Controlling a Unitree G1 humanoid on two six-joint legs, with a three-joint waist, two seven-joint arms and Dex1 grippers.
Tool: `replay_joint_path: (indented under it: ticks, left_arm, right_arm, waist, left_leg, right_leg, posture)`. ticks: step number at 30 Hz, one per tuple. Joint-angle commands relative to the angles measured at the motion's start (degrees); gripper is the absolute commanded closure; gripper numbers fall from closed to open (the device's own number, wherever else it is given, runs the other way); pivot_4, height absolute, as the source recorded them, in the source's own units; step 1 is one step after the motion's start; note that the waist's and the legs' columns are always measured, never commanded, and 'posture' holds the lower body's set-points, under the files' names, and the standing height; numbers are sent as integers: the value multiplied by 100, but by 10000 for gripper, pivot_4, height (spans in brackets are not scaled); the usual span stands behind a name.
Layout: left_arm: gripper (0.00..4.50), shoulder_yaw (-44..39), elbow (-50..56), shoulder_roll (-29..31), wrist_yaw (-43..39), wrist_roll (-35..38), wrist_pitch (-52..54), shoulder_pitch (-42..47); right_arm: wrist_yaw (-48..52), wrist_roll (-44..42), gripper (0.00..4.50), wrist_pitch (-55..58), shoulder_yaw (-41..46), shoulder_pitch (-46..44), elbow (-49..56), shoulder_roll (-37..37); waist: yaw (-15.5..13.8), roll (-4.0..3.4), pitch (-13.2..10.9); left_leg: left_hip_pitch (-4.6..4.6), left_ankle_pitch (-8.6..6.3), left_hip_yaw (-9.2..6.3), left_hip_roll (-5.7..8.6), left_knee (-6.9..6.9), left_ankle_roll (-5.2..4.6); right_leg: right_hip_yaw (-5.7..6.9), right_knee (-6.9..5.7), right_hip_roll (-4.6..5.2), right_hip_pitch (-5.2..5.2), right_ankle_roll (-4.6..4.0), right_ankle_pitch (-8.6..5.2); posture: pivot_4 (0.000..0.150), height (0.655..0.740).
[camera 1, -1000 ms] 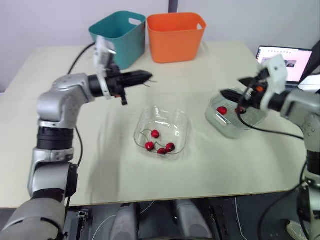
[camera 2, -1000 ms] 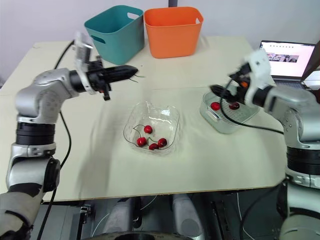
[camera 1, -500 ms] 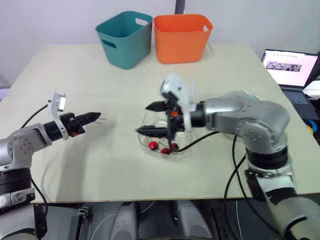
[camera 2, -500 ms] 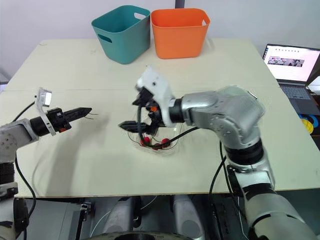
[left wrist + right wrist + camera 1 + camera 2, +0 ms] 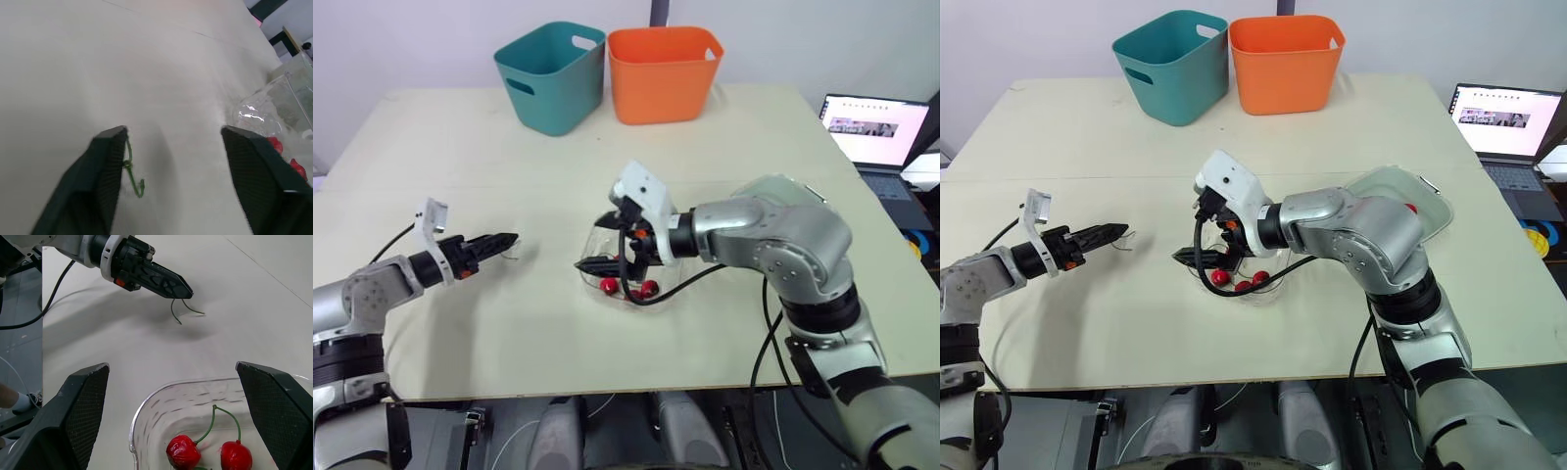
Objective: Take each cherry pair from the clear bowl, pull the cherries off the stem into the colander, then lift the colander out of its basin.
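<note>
Right gripper point(image 5: 171, 366) hangs open over the clear bowl point(image 5: 139, 423) at mid-table point(image 5: 754, 137), cherries point(image 5: 182, 453) inside; closing crooked could tip it. Left gripper point(image 5: 171, 129), seemingly open, has a stem point(image 5: 131, 169) clinging.

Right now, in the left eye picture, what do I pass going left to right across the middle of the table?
left gripper → clear bowl → right arm
</note>
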State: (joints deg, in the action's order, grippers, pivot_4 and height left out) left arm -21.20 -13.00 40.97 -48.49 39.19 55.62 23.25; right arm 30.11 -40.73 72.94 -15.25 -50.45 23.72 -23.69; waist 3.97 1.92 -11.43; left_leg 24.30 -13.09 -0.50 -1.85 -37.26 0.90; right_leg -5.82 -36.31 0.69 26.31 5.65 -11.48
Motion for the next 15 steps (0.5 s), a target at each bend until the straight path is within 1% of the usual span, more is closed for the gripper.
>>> replay_joint_path:
  ticks: [1, 4, 8, 10, 12, 14, 15]
  left_arm:
    - [6488, -235, 40, 278, 7, -1, -108, 26]
    - [6488, -225, 33, 576, -79, -146, -311, -41]
    - [6488, -298, 33, 942, -395, -178, -679, -44]
    - [6488, -284, 255, 1029, -551, -320, -1228, -86]
    - [6488, -321, 677, 923, -468, -311, -1564, -44]
    - [6488, -379, 1180, 706, -264, -93, -1539, 27]
    - [4625, -379, 1487, 558, -99, 14, -1479, 57]
  right_arm:
    - [-2, 16, 0, -22, 150, 5, 228, -44]
    - [30, 8, 0, -39, 191, 42, 264, -99]
    - [110, -8, 0, -99, 284, 59, 263, -234]
    - [199, -8, 0, -232, 499, 131, 255, -412]
    - [255, 25, 0, -418, 816, 282, 244, -630]
    - [260, 85, 0, -613, 1093, 479, 245, -829]
    - [278, 81, 0, -686, 1276, 621, 271, -957]
  waist:
    - [3, 0, 0]
    - [10, 0, 0]
    - [0, 0, 0]
    - [-9, 0, 0]
    - [-36, 1, 0]
    - [-56, 1, 0]
    - [-74, 2, 1]
  left_leg:
    - [0, 0, 0, 0, 0, 0]
    - [0, 0, 0, -1, 2, 0]
    - [0, 0, 1, -1, 3, 0]
    - [1, 0, 2, 0, 3, 0]
    - [4, 0, 3, 0, 3, 1]
    - [9, -1, 8, 3, 2, 1]
    - [9, -1, 12, 4, 2, 1]
  right_leg:
    - [0, 0, 0, 0, 0, 0]
    - [0, 0, -1, 2, 0, 0]
    - [0, 2, 1, 3, -11, -6]
    - [0, 4, 4, 2, -17, -10]
    - [1, 11, 7, 0, -19, -11]
    - [1, 20, 14, 0, -19, -11]
    - [0, 22, 18, -1, -19, -11]
  posture:
    - [1500, 7400]
    - [1500, 7400]
    - [1500, 7400]
    - [1500, 7400]
    - [1500, 7400]
    - [1500, 7400]
    - [1500, 7400]
